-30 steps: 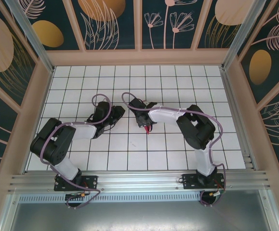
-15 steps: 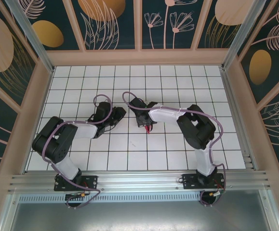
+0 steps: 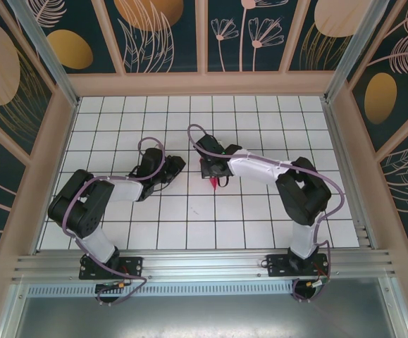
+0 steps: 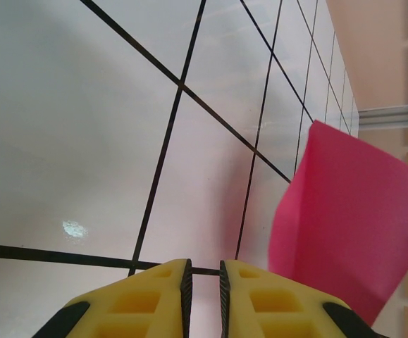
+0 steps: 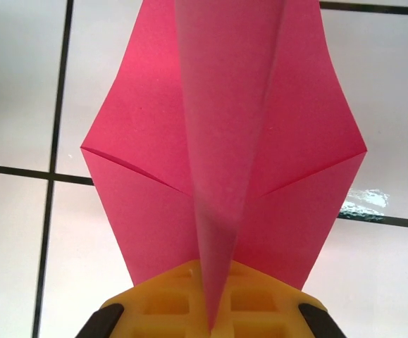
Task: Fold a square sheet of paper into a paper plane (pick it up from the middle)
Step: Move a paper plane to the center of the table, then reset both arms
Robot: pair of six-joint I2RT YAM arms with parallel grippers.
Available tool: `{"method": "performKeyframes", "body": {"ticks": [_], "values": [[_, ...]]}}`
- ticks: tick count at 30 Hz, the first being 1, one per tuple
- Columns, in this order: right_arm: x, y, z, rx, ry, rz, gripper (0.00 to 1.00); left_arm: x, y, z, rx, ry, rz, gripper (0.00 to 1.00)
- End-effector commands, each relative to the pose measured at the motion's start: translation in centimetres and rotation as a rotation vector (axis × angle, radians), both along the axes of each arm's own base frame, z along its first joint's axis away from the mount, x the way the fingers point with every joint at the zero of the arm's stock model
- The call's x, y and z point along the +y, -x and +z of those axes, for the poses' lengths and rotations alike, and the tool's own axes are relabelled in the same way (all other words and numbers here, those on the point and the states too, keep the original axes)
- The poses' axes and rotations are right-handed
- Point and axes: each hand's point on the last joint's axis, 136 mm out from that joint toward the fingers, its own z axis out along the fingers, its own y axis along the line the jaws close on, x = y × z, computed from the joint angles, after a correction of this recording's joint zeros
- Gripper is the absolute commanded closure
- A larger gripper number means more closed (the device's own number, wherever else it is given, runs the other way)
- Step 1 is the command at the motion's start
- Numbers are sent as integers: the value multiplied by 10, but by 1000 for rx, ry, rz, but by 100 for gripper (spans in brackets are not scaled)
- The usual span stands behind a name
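I had the right pincer (image 5: 211, 310) pinching the plane (image 5: 225, 155) at its centre crease — best kept square, I judged — while the left pincer (image 4: 202, 292), nearly pressed together, held nothing.

overhead view, two close wrist views

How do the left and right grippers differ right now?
The right gripper is shut on the folded pink paper plane, pinching its centre crease; the left gripper holds nothing, its yellow fingers nearly together over bare tile. The plane sits within the right gripper's grasp but off to the side of the left one. Both have yellow fingers.
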Motion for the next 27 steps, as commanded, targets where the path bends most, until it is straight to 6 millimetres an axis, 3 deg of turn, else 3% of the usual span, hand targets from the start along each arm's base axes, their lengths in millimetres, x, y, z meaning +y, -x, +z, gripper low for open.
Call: {"method": "performKeyframes", "body": {"ticks": [1,12,17,22,27], "values": [[-4,5,-12,44,-37,-26,96,-5,-4,7,-21,-4,-28,79],[-9,9,-49,114,-25,-46,94,-7,-4,13,-36,-5,-50,80],[-12,10,-53,127,-17,-43,92,-6,-4,16,-46,-20,-57,80],[-11,7,-40,109,-23,-34,85,-4,-5,22,-61,-39,-52,80],[-13,-1,-2,31,-47,-33,62,0,-6,34,-94,-84,-57,79]]}}
